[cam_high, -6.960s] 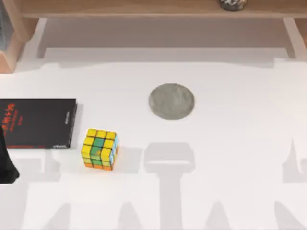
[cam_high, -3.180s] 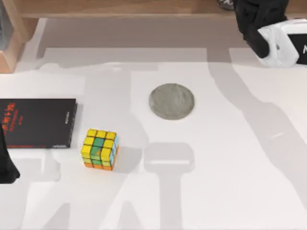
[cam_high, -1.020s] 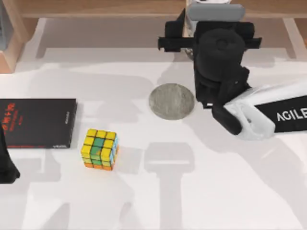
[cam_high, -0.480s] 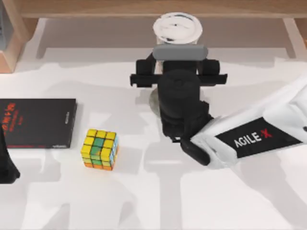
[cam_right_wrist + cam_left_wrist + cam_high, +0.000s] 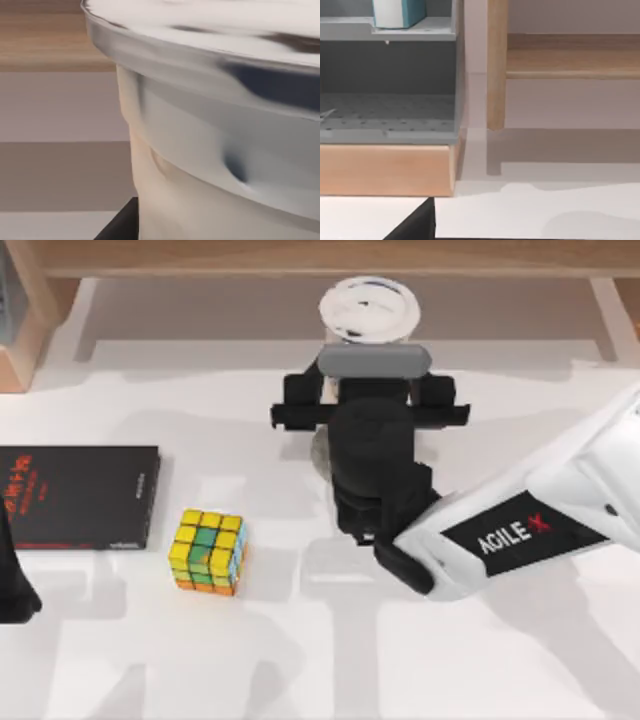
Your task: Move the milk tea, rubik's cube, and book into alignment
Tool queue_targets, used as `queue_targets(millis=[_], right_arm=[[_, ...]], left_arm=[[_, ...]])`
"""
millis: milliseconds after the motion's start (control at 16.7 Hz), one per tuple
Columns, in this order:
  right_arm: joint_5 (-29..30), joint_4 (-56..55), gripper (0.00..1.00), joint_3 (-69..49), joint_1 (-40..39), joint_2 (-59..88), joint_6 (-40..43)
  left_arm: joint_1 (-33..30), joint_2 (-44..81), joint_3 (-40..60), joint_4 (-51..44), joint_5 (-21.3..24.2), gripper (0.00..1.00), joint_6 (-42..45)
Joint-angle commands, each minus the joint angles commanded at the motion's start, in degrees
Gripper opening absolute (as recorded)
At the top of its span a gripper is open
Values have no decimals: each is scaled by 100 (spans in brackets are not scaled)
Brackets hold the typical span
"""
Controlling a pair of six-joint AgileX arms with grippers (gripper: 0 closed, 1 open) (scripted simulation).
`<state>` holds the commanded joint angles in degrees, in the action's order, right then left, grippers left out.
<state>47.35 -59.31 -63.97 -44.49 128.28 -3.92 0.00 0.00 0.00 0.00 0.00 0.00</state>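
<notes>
A: What colours does the rubik's cube (image 5: 208, 551) show?
B: Yellow, green, orange, light-blue squares. The book (image 5: 78, 496) is black with red marks.
A: And the milk tea (image 5: 368, 310)?
B: White lid, creamy beige drink. The desk (image 5: 480, 660) is white.

Legible lettering: "AGILE X" in white capitals, the X in red, on a black panel along the white forearm of the right arm (image 5: 520, 535). The black book (image 5: 75, 496) carries red cover characters and small spine print, neither readable. No other markings legible.
</notes>
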Motion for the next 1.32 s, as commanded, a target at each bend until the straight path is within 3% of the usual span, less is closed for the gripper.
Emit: queue_targets(millis=[480,1260,1320], right_arm=[[9,-232,0,21,-10,248,5],[9,-232,98,21,-10,248,5],[9,-232,100,21,-10,248,5]], left_arm=[[0,0,0,0,0,100,0],[0,0,0,0,0,100,0],[0,0,0,0,0,100,0]])
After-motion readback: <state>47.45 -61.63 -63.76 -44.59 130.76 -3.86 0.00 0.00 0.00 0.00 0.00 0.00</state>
